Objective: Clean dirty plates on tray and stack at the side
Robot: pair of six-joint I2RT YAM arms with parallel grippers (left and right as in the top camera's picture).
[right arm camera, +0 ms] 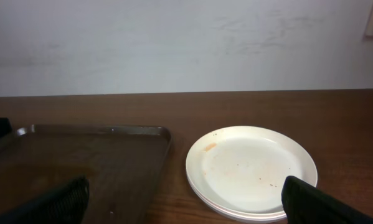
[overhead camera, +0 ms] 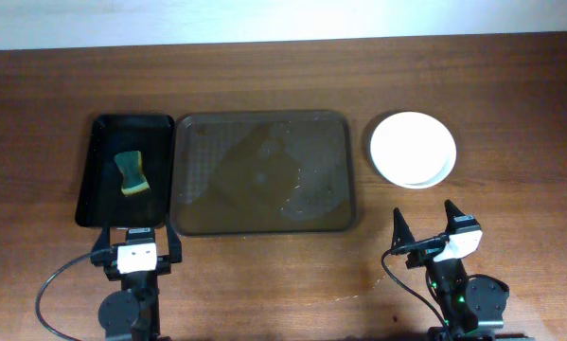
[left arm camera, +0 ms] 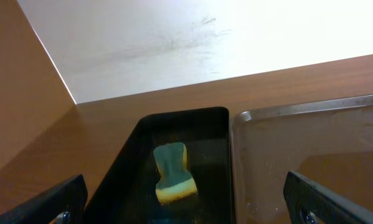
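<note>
Currently on the table [overhead camera: 510, 95]:

1. Plates [overhead camera: 413, 149]. Round, white and shallow with raised rims, stacked on the bare wood just right of the tray and not touching it. The right wrist view shows at least two rims one above the other; the exact count cannot be told. The top plate has a small orange-brown smear near its left rim and a few dark specks across its middle.

2. Tray [overhead camera: 264, 175]. Brown, glossy and rectangular with rounded corners and a low rim, at the table's centre. Its surface shows pale wet streaks and droplets.

3. Black tray [overhead camera: 98, 170]. Smaller, lying just left of the brown one with their long sides almost touching.

4. Sponge [overhead camera: 132, 173]. Green on top and yellow beneath, waisted in shape, lying in the black tray.

5. Left gripper [overhead camera: 137, 237]. Jaws wide apart, nothing between them, at the black tray's near edge.

6. Right gripper [overhead camera: 423, 213]. Jaws wide apart, nothing between them, on the near side of the plates and apart from them.
</note>
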